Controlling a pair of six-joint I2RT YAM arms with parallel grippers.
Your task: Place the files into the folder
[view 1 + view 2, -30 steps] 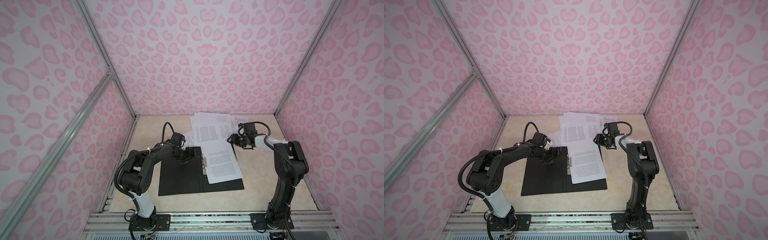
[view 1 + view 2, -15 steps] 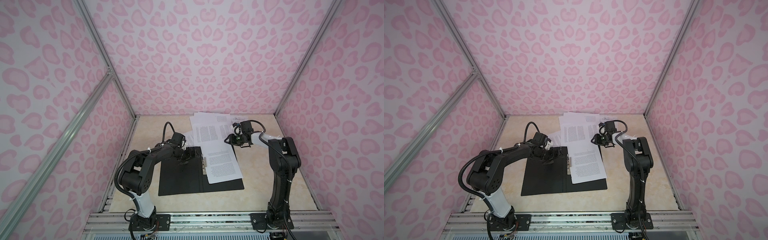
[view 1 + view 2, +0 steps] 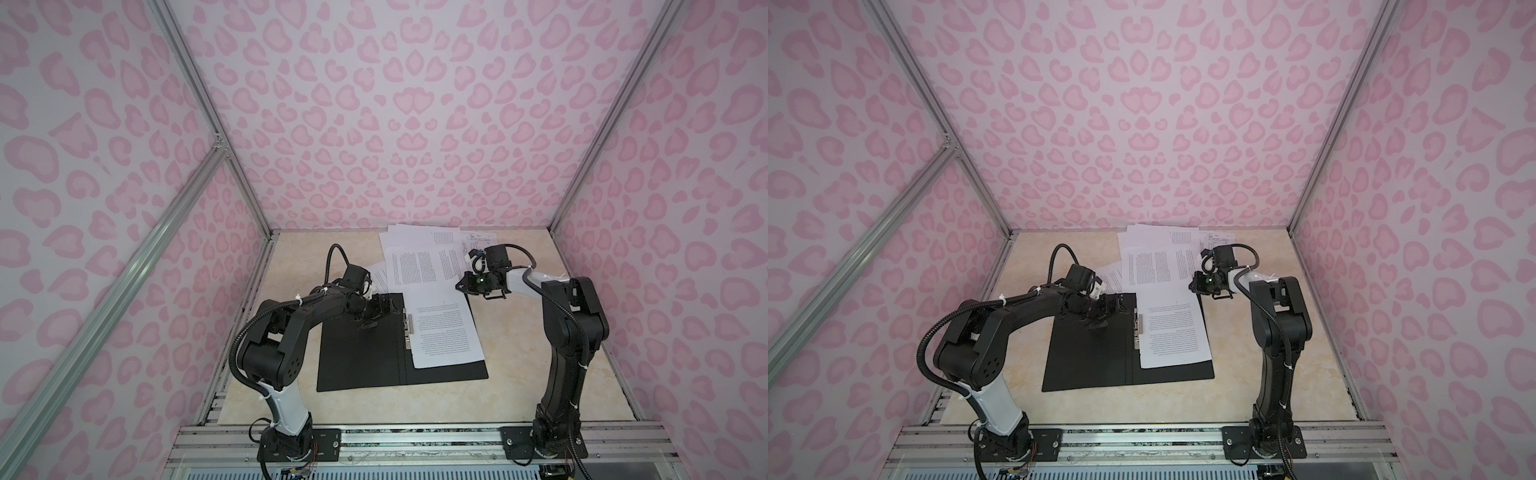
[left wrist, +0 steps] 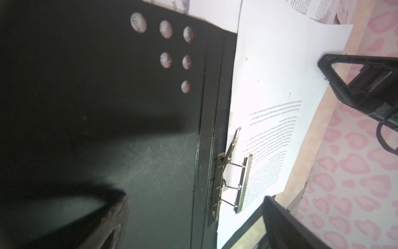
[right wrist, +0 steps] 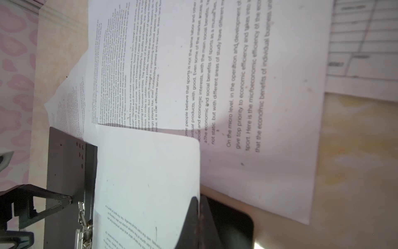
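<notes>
The beige worktop (image 3: 540,353) carries the folder (image 3: 361,353), which lies open and flat with its black inside up. Beyond it, at the far edge, the loose files (image 3: 419,266) are fanned in an untidy overlapping pile, with a drawing sheet (image 3: 480,239) at the pile's right end. A single sheet (image 3: 444,332) lies on the folder's right half, beside the raised metal spine clip (image 4: 241,183), its far end overhanging the folder onto the pile. So the task looks barely begun: one page is roughly in place and the pile has yet to be brought over, with the clip presumably to be closed afterwards. The left tool (image 3: 378,318) rests over the folder's left flap near the spine, its jaws spread wide and holding nothing. The right tool (image 5: 200,211) is clamped on the far right edge of that single sheet. Six small round holes (image 4: 165,29) pierce the folder's corner. No brand or logo can be read. On the pile's top page the right wrist view shows "On the micro level, in the operation and development of" and "give top priority to economic efficiency".
</notes>
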